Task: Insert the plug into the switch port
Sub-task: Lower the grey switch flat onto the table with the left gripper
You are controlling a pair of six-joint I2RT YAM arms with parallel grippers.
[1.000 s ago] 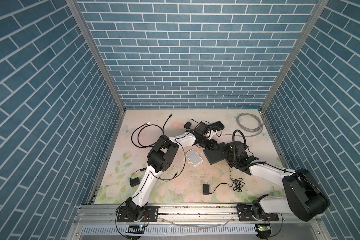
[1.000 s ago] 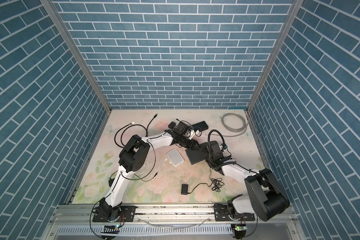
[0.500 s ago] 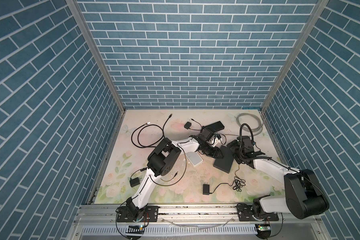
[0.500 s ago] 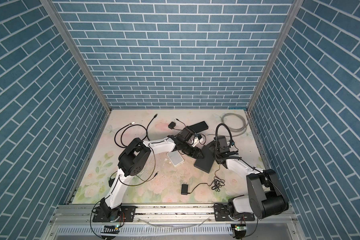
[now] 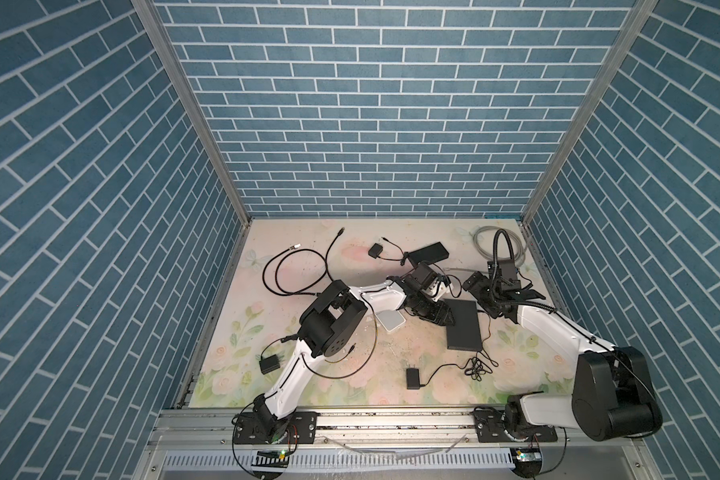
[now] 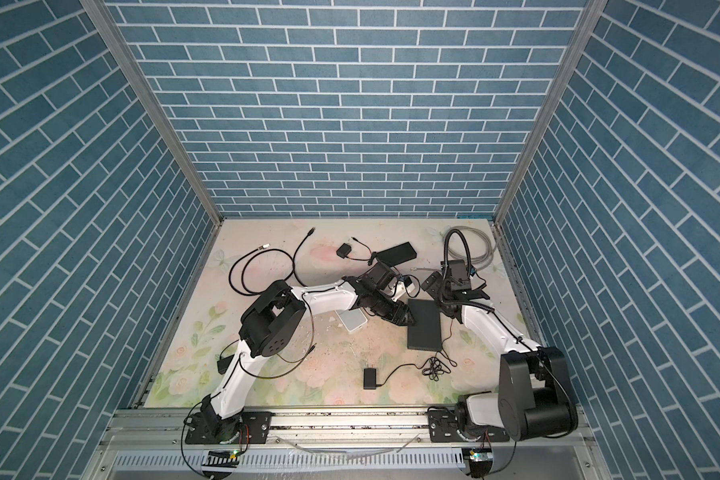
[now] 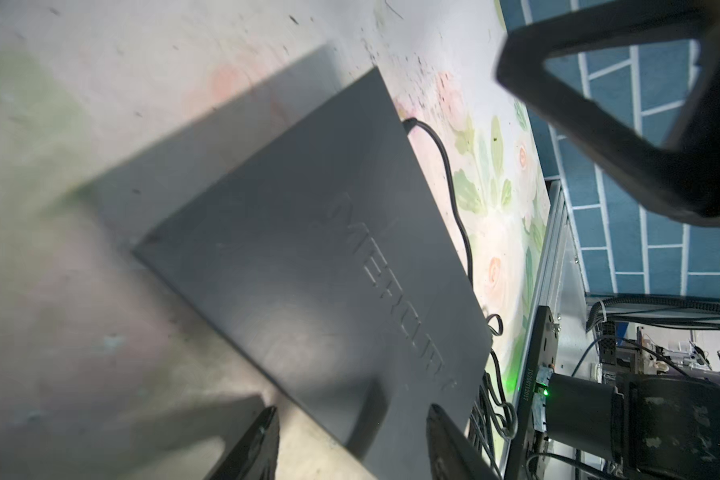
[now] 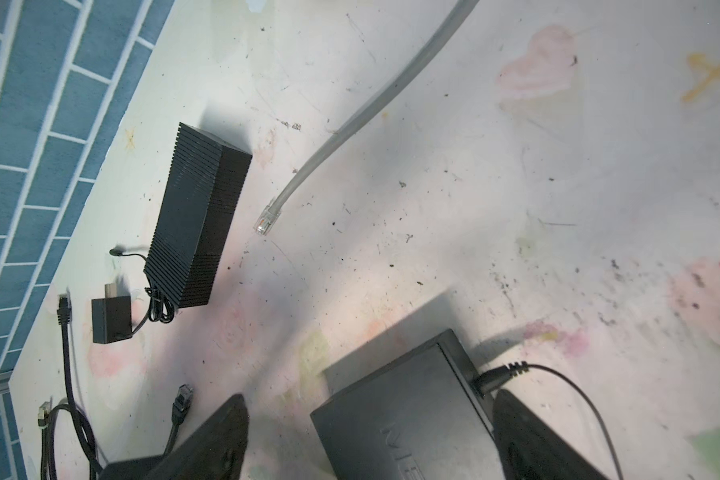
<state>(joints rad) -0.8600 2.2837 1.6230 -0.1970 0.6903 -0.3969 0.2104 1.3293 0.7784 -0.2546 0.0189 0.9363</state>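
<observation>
In both top views the dark switch lies flat on the floral counter, right of centre, its long sides running near to far. The left gripper sits at the switch's left edge, towards its far end. The clear plug on the grey cable lies on the counter just beyond the switch's far end, apart from it and in no port. In the left wrist view the left gripper's jaws stand apart, straddling a corner of the switch and holding nothing. A thin black power cord runs along the switch's other side. In the right wrist view the right gripper is spread wide around the switch's far end. One finger is just beside the cord's connector and the other is clear of the housing. The plug lies free farther on, near a ribbed black power brick.
</observation>
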